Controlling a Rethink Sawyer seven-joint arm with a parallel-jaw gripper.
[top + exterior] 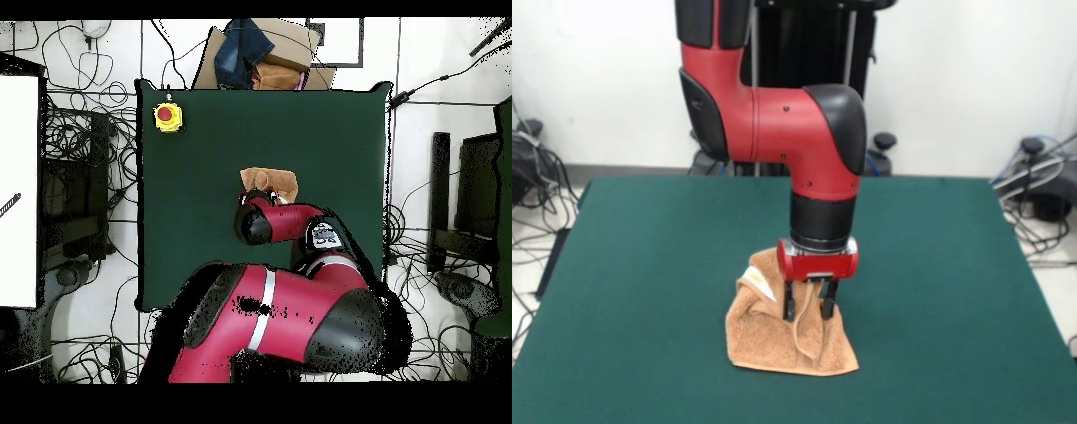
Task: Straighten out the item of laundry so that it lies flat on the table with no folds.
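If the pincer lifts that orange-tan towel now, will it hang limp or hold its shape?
Probably limp: the orange-tan terry-cloth towel already slumps in soft bunched folds under the pincer. It looks light, so lifting should be easy. Its looped pile may drag on the dark green felt-covered table rather than slide freely.

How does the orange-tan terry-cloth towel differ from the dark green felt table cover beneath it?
The orange-tan terry-cloth towel is bunched and folded, drawn upward at the pincer; the dark green felt table cover lies flat and smooth. The towel is small; the cover spans the whole table. The towel looks nubbly, the cover plain. Both are cloth.
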